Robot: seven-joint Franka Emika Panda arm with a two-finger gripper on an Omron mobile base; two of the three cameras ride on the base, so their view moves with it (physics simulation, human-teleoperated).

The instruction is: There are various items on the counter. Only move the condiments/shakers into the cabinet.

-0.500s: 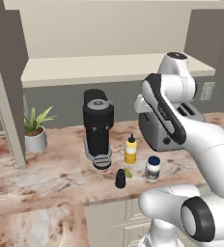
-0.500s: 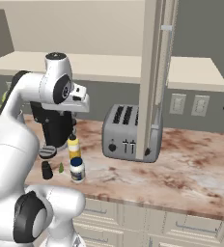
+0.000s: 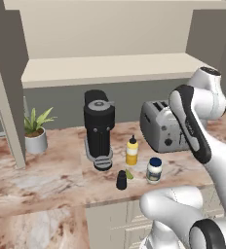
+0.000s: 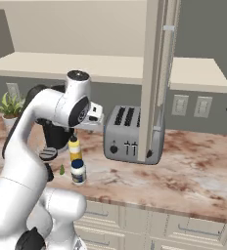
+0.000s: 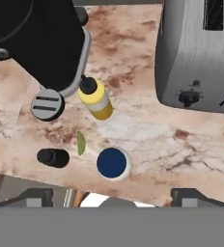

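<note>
Three condiments stand on the pinkish marbled counter (image 3: 47, 187) in front of the black coffee machine (image 3: 99, 129). They are a yellow squeeze bottle (image 3: 131, 151), a white jar with a dark blue lid (image 3: 154, 169) and a short black shaker (image 3: 121, 180). My gripper (image 5: 113, 198) hangs open above them with nothing between its fingers. In the hand view the jar (image 5: 112, 163) lies just ahead of the fingertips, the shaker (image 5: 53, 157) to its left, and the bottle (image 5: 96, 98) beyond. The cabinet shelf (image 3: 110, 68) runs above the counter.
A silver toaster (image 3: 161, 126) stands right of the condiments and a potted plant (image 3: 35, 130) at the far left. A tiny green piece (image 5: 80, 143) lies between shaker and jar. An open cabinet door (image 4: 157, 78) hangs in front of the toaster in the right base view.
The arm has swung: my hand has come lower and a little to the right over the condiments. The things on the counter have not moved.
</note>
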